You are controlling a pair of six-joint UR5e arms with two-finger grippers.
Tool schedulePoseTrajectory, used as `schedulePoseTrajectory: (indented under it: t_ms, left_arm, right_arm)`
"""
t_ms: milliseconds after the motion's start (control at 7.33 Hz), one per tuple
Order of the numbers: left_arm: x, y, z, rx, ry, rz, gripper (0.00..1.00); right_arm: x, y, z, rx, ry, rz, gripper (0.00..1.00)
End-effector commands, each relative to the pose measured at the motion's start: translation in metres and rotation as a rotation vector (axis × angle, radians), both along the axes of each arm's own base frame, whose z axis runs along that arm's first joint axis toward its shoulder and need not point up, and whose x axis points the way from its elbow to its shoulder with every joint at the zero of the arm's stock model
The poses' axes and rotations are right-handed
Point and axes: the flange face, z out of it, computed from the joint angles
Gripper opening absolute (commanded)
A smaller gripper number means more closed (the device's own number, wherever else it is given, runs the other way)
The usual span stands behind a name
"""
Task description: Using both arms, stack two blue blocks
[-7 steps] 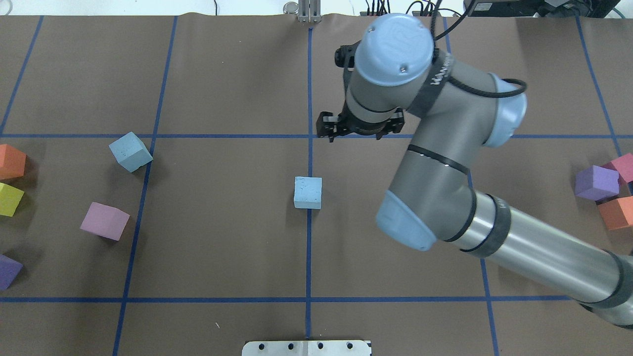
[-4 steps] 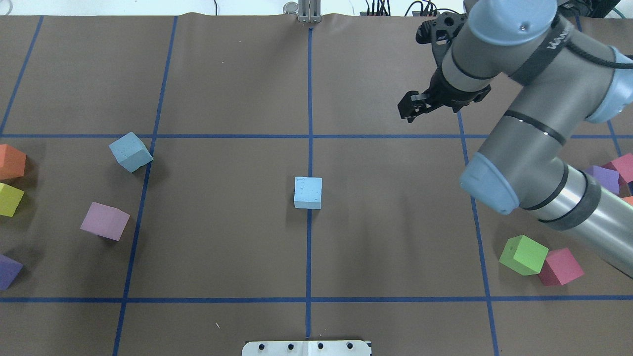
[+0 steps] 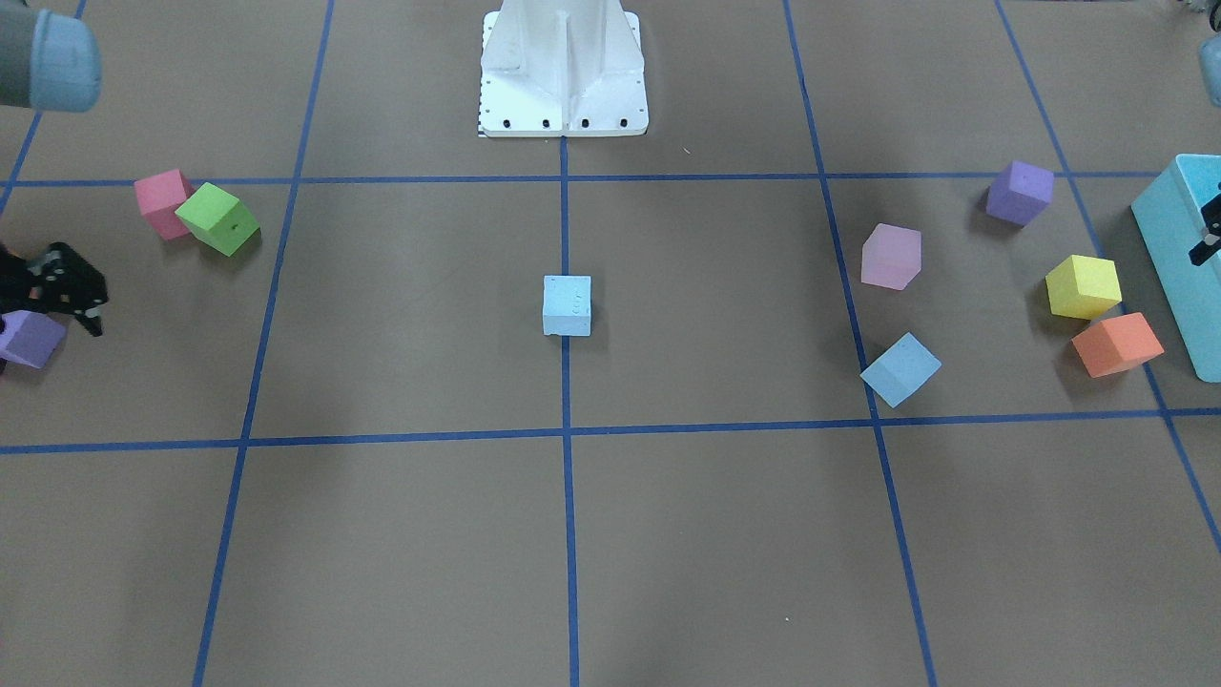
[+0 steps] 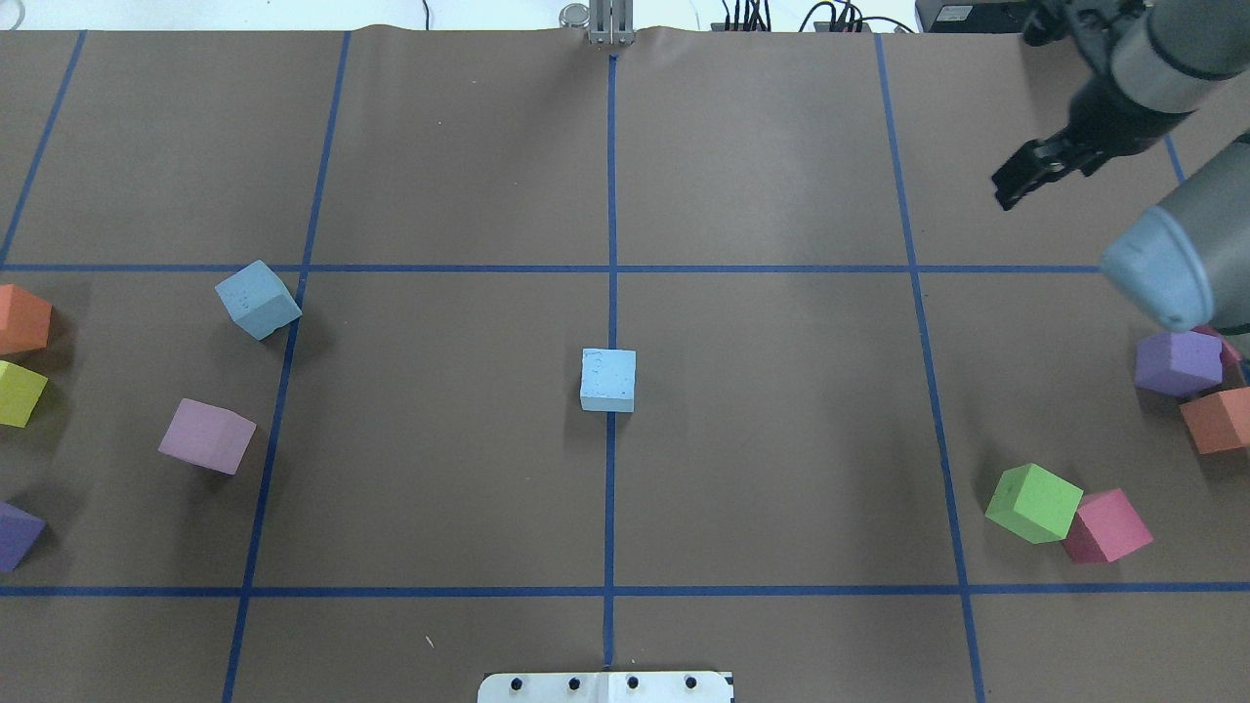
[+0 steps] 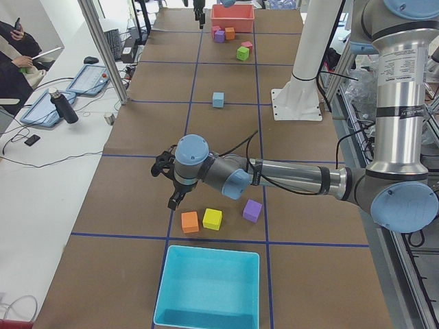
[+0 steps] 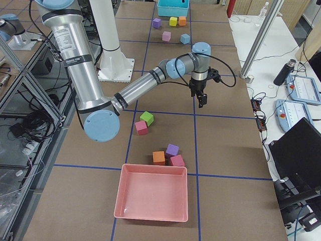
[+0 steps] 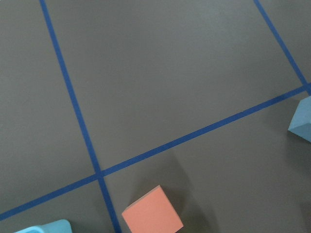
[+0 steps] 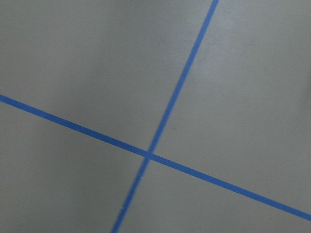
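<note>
Brown paper-covered bench [image 4: 781,439], ruled into squares by blue tape lines [image 4: 610,508]. White pedestal foot [image 3: 563,67] at the robot's edge, used here as reference mark.

Progress: no stack yet. Both blue blocks lie on the bench, well apart, neither one gripped. By my reading all the lifting and placing is left to do: one block picked up, carried to the other, set square on top.

Speckled blue block [image 4: 607,380]: straight out from the pedestal foot, on the centre tape line, square to the grid. Pale sky blue, foam-like, top face pitted with small flecks. Sits flat and aligned, so probably a fair base for the stack.

Second blue block [image 4: 258,299]: further out from the pedestal foot and well off to the robot's left. Turned askew to the grid, one corner at a tape line. Slightly duller blue, apparently the same size. A pale pink block [image 4: 207,436] lies near it.

Right claw [image 4: 1011,186]: raised, far to the robot's right of the pedestal foot, over bare bench. Carries nothing. Its fingers are wide apart.

Left claw [image 5: 173,200]: far to the robot's left of the pedestal foot, near an orange block [image 5: 190,221] and a yellow block [image 5: 212,219], teal tub [image 5: 209,288] beyond. Nothing seen in it; spread of fingers cannot be told
</note>
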Motion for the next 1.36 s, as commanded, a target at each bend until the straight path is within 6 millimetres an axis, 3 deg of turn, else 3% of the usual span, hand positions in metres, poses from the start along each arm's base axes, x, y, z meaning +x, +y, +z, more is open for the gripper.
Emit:
schedulePoseTrajectory:
  t_ms: [0,136,273,409,545,818,1227]
  left_arm:
    - [0.063,-0.027,-0.048,0.094,0.021,0.104,0.98]
    - [0.071,-0.038,-0.064,0.123,0.024,0.112,0.98]
    - [0.098,-0.049,-0.072,0.125,0.030,0.143,0.98]
    - [0.104,-0.066,-0.078,0.130,0.032,0.144,0.98]
    - [0.137,-0.077,-0.089,0.143,0.038,0.188,0.98]
    - [0.195,-0.101,-0.106,0.163,0.045,0.264,0.98]
    - [0.243,-0.091,-0.109,0.191,0.003,0.305,0.98]
  right_arm:
    - [0.109,0.028,0.103,-0.050,0.008,-0.031,1.00]
    - [0.149,0.030,0.137,-0.063,0.016,-0.028,1.00]
    - [0.173,0.032,0.167,-0.117,0.028,0.000,1.00]
    - [0.192,0.034,0.182,-0.149,0.024,0.036,0.99]
    - [0.210,0.042,0.196,-0.182,0.017,0.073,0.99]
    - [0.224,0.084,0.232,-0.256,0.012,0.113,1.00]
    - [0.226,0.116,0.260,-0.343,-0.012,0.154,1.00]
